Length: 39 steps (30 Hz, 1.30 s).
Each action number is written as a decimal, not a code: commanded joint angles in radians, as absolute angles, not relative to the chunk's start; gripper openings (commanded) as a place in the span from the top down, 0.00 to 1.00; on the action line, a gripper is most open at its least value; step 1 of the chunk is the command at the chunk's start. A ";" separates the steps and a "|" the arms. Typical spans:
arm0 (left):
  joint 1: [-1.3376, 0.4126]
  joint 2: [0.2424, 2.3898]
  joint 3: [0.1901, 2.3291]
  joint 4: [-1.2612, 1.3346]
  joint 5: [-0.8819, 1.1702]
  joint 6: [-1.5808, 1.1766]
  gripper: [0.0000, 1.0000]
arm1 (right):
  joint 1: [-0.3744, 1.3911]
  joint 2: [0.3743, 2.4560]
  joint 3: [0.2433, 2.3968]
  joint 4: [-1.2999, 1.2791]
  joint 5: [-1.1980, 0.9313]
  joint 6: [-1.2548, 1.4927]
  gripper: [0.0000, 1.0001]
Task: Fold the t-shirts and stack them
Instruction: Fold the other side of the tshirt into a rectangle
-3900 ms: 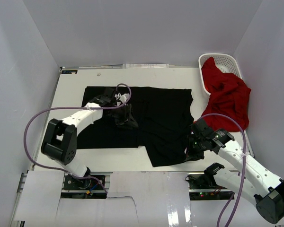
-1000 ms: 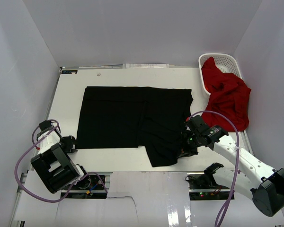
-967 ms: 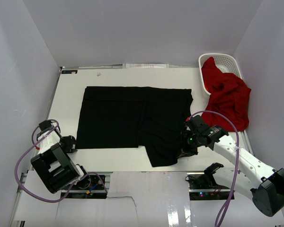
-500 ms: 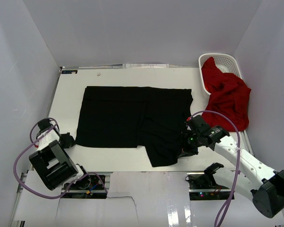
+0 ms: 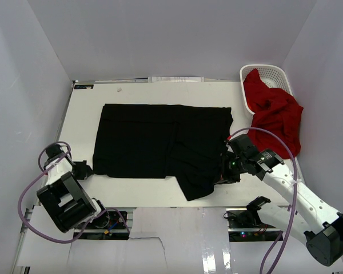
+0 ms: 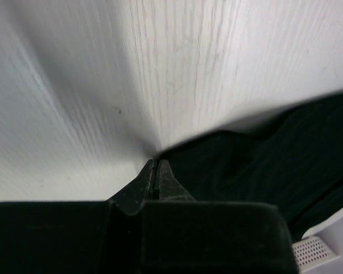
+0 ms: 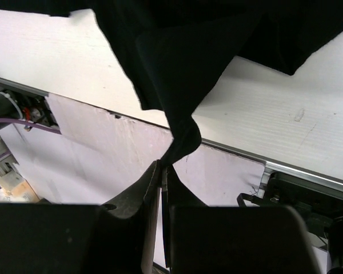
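Observation:
The black t-shirt (image 5: 154,137) lies spread flat on the white table (image 5: 83,114). My left gripper (image 5: 86,169) sits low at its near left corner. In the left wrist view this gripper (image 6: 155,162) is shut, with the corner of the black t-shirt (image 6: 263,160) pinched at the tips. My right gripper (image 5: 223,176) is shut on the shirt's near right hem. In the right wrist view this gripper (image 7: 164,166) holds a twisted strip of the black t-shirt (image 7: 177,57) raised over the table's near edge. The red t-shirt (image 5: 274,114) lies crumpled at the far right, half in the basket.
A white lattice basket (image 5: 267,67) stands at the back right corner under the red cloth. White walls close in the left, back and right sides. Purple cables loop from both arms. The table's front rail (image 7: 286,166) runs just below the right gripper.
My left gripper has closed at the black shirt's near left corner. The right gripper has shifted slightly left and up, still holding the hem.

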<state>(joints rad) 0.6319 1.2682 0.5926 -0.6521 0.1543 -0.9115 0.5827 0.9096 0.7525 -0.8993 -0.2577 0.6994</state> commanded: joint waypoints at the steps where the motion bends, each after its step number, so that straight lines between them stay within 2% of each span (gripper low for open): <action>1: 0.634 1.165 0.581 -0.752 0.250 -0.868 1.00 | 0.577 0.885 0.828 -0.940 -0.255 0.696 0.92; 5: 0.634 1.049 0.583 -0.779 0.270 -0.859 1.00 | 0.577 0.877 0.874 -0.956 -0.267 0.696 0.92; 8: 0.634 1.043 0.609 -0.807 0.278 -0.838 1.00 | 0.577 0.880 0.917 -0.969 -0.256 0.693 0.92; 25: 0.634 1.190 0.768 -0.801 0.347 -0.819 1.00 | 0.554 1.014 1.112 -1.022 -0.141 0.631 0.92; 39: 0.634 1.213 0.781 -0.778 0.367 -0.834 1.00 | 0.474 1.114 1.259 -1.023 -0.005 0.523 0.92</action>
<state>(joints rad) 0.6319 1.2205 0.7483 -0.7959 0.3363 -0.8284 0.4900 1.1076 1.1847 -1.0267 -0.0437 0.5667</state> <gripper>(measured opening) 0.028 0.081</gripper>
